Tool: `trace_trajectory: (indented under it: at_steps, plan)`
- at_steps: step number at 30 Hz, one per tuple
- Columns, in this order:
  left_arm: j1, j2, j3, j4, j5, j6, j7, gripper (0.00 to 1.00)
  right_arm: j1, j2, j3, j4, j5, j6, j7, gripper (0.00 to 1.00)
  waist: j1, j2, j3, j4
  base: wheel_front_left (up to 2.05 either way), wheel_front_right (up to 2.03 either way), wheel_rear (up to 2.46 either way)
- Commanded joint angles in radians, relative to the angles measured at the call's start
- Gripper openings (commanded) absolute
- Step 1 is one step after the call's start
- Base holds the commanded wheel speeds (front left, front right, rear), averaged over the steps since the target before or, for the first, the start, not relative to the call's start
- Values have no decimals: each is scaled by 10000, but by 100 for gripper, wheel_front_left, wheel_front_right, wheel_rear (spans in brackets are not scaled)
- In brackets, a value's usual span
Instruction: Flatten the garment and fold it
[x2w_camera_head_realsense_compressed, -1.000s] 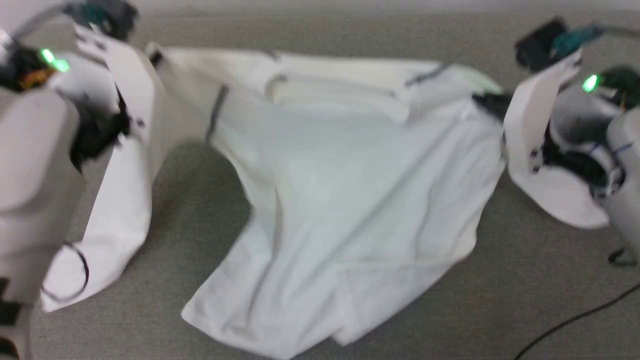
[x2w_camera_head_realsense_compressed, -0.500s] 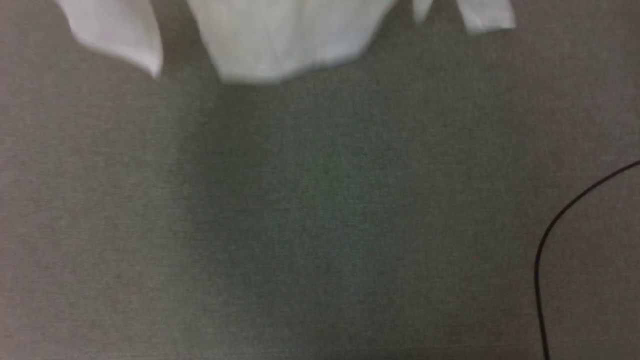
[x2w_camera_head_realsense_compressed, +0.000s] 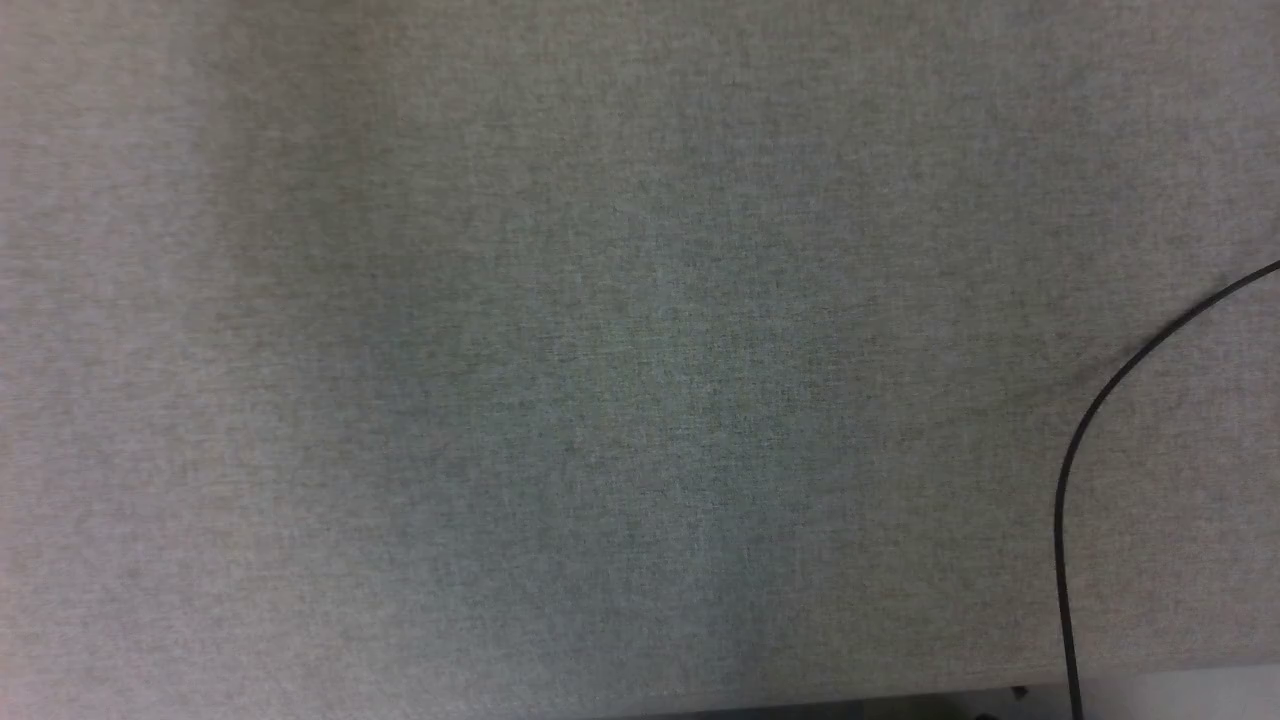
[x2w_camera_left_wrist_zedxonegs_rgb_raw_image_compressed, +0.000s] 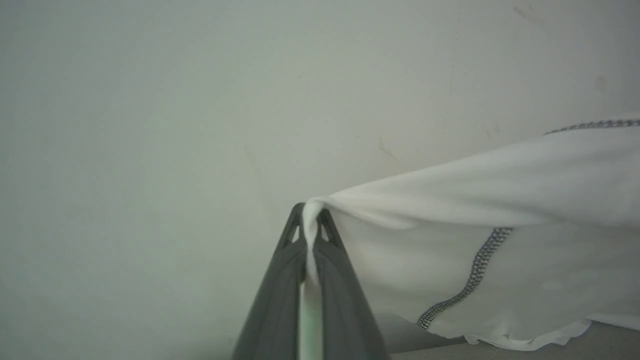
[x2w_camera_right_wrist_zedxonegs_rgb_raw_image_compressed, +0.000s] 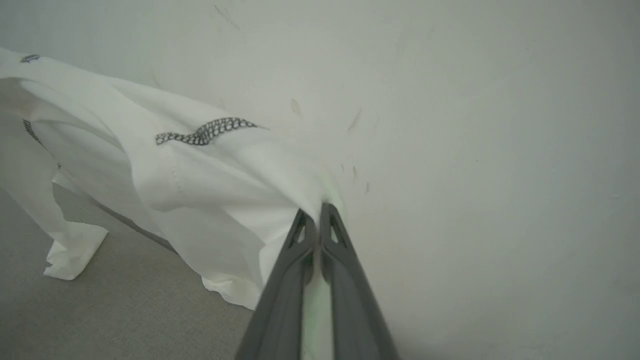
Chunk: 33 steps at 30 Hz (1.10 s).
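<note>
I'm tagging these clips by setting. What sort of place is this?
Probably an indoor lab or test room, not a home: a grey fabric-covered work surface, a bare pale wall behind it, and a loose black cable trailing across the surface.

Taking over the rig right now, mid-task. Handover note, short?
Left gripper: shut, pinching an edge of the garment.
Right gripper: shut, pinching another part of it.
Garment: held up before a pale wall, sagging between the two grips. One sleeve end hangs down to the grey surface. A black cable lies on that surface at the robot's right.
Done: both grips made, garment lifted.
Left: lay it flat, smooth it, fold.
</note>
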Motion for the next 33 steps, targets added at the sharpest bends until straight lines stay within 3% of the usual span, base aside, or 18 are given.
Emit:
trace_trajectory:
  at_steps: [1,9,17,22,26,33]
  plan:
    - [297,52,153,272,-84,278,-214,0,127,-67,137,306,44,-40,-148,0,-3,0,338,-133,0,0,0]
    - [2245,-802,863,1025,-998,939,-1901,0,2017,316,966,985,533,-40,-895,0,-3,0,-382,86,0,0,0]
    - [6815,-1440,1125,366,-1644,1385,-3271,0,5960,-145,1652,172,1299,-40,-1662,0,-3,0,-2527,496,0,0,0]
    - [9828,-1282,1018,-1530,-1641,2027,-3284,0,8335,-771,1595,-919,1449,-40,-1771,0,-3,0,-3736,603,0,0,0]
    - [12106,-663,981,-3908,-1660,2717,-2567,0,10060,-1263,1155,-2088,1239,-40,-1446,0,-3,0,-4339,586,0,0,0]
    - [15521,492,1035,-8095,-1656,4169,-980,0,13341,-1499,-763,-4296,254,-40,-64,0,-3,0,-4928,578,0,0,0]
